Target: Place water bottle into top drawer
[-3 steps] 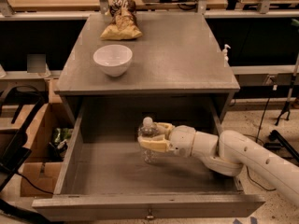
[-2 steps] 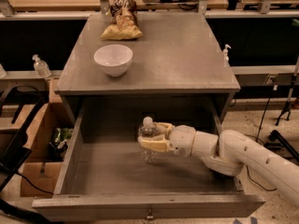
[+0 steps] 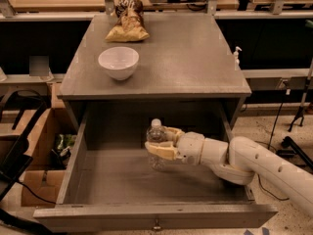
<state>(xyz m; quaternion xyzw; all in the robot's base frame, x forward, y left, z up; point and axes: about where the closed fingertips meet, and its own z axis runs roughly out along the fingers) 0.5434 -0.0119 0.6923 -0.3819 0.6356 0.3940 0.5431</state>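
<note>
Gripper [image 3: 156, 143] sits inside open top drawer [image 3: 146, 213], fingers either side of water bottle [image 3: 156, 132]; your grip reads mostly open and opening. Bottle upright, cap up, over drawer floor near middle; can't tell if base touches. Far left of gripper, outside drawer: cardboard box [image 3: 30, 182]. Above-left, on tabletop [image 3: 195, 58]: white bowl [image 3: 118, 62], chip bag [image 3: 128, 22] beyond it. Right of gripper: white arm [image 3: 254, 163] crossing drawer's right wall.

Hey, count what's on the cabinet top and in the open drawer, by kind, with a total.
Bowls: 1, white bowl, on top
Bags: 1, chip bag, on top
Bottles: 1, water bottle in the top drawer, between the claw's open fingers
Total: 3
</note>
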